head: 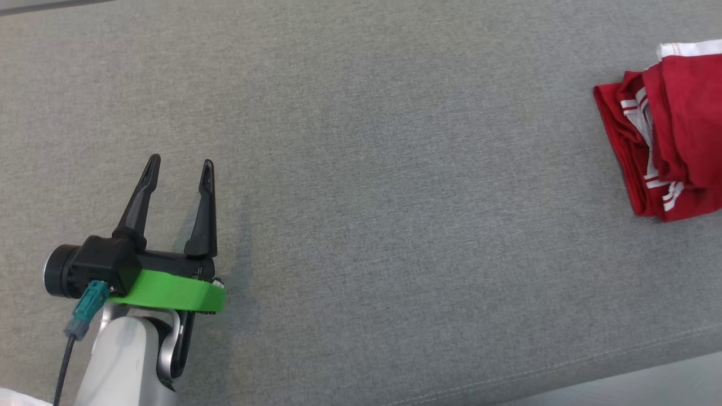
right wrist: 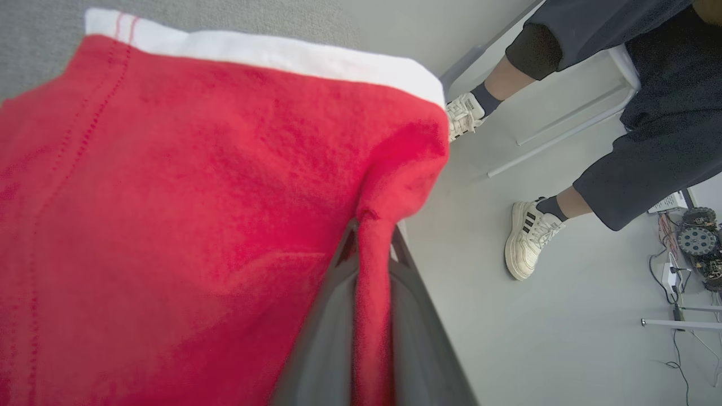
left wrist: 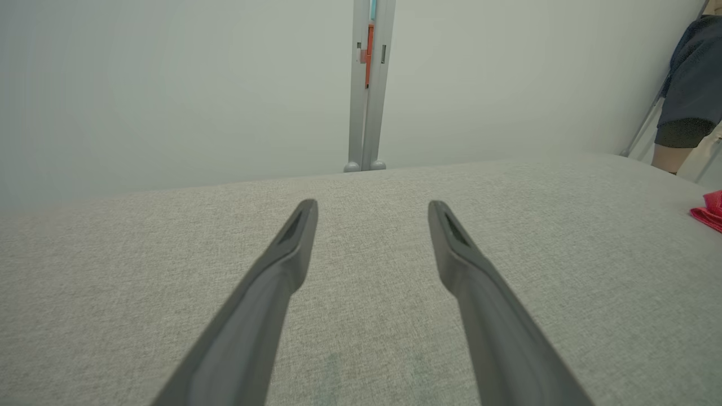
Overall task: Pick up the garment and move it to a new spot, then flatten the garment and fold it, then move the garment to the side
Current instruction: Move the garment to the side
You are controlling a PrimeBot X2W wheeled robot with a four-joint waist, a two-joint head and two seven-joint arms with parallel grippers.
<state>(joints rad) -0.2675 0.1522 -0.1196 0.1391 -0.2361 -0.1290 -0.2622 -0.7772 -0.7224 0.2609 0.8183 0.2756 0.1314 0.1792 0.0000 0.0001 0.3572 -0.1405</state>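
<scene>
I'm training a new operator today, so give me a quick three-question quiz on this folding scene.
1. True or false: the left gripper is open and holds nothing.
2. What does the right gripper pinch? A) the red garment B) a grey towel C) nothing
3. Fill in: in the head view, the red garment lies near the picture's ___ edge.
Key: 1 true; 2 A; 3 right.
</scene>
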